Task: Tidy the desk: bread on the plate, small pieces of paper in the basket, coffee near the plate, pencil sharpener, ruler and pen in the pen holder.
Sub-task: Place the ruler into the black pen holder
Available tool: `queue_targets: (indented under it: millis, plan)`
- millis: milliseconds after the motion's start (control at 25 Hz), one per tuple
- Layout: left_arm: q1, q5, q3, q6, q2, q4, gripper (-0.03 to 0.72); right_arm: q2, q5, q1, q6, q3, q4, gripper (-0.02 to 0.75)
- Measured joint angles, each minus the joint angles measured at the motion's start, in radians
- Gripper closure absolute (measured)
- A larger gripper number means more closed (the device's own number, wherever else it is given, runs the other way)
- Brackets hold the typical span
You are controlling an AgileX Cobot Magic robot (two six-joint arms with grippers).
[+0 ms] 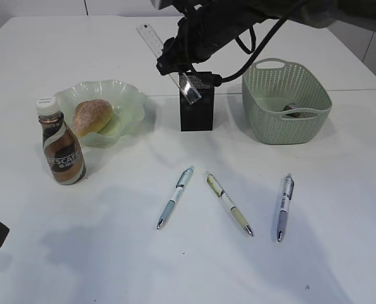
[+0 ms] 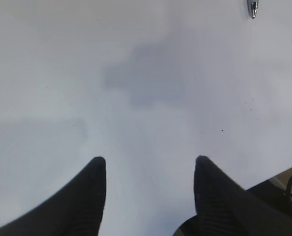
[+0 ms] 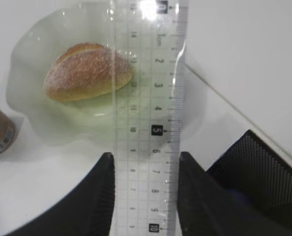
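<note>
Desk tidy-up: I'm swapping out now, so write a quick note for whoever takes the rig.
Right hand: shut on the ruler, raised by the pen holder.
Left hand: open, empty, over bare desk.
Done: bread on the plate, coffee beside it, something small in the basket.
Left: drop the ruler in the holder, then three pens.

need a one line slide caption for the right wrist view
Right gripper holds the clear ruler above the plate with the bread, pen holder at lower right.
</note>
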Motion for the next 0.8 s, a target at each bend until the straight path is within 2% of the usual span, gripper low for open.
queue_targets:
  millis: [800]
  plan:
    - [0.0,-0.02,0.0,0.0,0.0,0.0,0.287,0.054,-0.493,-0.048,-0.057,0.0,0.213,0.434]
